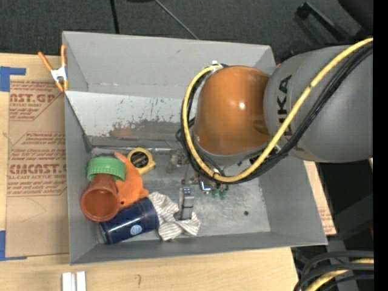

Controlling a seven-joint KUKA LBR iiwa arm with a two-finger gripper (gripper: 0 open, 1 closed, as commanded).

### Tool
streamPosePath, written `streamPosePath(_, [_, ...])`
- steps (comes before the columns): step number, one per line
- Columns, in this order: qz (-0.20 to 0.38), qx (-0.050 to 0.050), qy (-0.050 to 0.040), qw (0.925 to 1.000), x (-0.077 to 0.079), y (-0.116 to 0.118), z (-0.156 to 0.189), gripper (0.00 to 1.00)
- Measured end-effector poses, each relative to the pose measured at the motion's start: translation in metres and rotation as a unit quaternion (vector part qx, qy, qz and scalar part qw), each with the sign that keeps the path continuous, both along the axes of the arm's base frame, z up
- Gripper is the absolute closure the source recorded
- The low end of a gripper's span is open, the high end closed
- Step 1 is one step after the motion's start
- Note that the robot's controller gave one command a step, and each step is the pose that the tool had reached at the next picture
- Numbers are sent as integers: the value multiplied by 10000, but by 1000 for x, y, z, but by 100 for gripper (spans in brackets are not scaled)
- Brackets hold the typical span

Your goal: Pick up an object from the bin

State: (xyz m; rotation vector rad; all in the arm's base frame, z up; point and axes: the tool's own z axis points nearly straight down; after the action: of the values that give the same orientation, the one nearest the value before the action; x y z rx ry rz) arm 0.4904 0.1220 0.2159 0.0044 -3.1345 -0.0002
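Note:
My gripper (186, 203) reaches down below the arm's orange cover, near the middle of the bin floor. Its tip stands at the right edge of a crumpled white and grey checked cloth (171, 219); I cannot tell whether it touches the cloth. Just left of the cloth, a dark blue cup (128, 222) lies on its side along the front wall. A small yellow tape measure (140, 159) lies further back and to the left of the gripper.
In the bin's left front corner lie a brown-orange cup (100, 202) on its side, a green lid (106, 168) and an orange piece (131, 185), close together. The arm and its orange cover hide the bin's right rear part.

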Motion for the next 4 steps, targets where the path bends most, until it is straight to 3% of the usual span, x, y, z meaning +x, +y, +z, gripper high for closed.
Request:
streamPosePath(1, [-10,6,-39,10000,2,-1,4,0])
streamPosePath(2, [-342,10,-65,9994,4,-6,-51,0])
streamPosePath(3, [184,2,-43,9998,-5,-5,-106,0])
streamPosePath(4, [-687,1,-36,9976,-11,-24,-136,100])
